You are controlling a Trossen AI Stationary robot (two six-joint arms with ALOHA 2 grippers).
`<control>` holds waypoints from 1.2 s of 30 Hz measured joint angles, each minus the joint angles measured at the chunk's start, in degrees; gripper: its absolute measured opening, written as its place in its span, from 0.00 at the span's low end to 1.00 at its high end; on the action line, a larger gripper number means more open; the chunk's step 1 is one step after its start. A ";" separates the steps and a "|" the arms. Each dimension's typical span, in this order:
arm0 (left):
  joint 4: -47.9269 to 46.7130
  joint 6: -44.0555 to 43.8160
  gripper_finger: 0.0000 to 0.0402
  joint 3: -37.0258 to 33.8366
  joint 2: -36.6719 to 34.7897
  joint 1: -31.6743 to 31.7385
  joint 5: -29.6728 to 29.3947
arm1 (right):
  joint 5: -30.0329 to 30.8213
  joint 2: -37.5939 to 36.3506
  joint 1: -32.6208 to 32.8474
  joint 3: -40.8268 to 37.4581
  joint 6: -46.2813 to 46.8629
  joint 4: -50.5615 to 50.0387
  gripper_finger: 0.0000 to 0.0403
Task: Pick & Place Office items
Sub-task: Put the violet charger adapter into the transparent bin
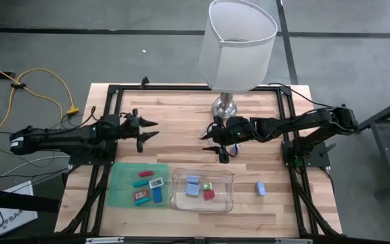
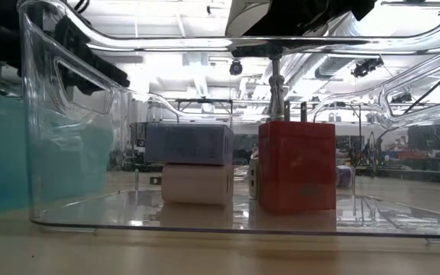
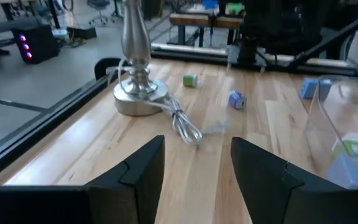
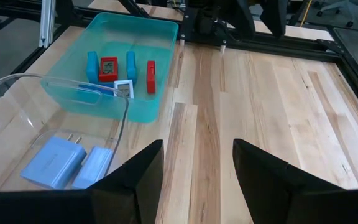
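Both the left gripper and the right gripper hover empty with fingers apart above the wooden table, behind the clear plastic tray.

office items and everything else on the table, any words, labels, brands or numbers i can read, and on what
None can be read.
Red piece in the teal bin: a dark label patch, too blurred to read.
White-framed piece beside it: a mark, too small to read.
Box on the floor left of the table: dark print, too small to read.
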 joint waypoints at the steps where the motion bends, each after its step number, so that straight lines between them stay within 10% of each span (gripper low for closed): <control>1: 0.10 -0.18 0.44 -0.58 -1.08 0.00 -0.24 | 0.00 0.00 0.00 0.00 0.00 0.00 0.45; 36: -9.62 -3.84 0.44 -10.02 -25.61 -0.02 -2.20 | -0.01 0.00 0.00 0.00 0.01 -0.02 0.45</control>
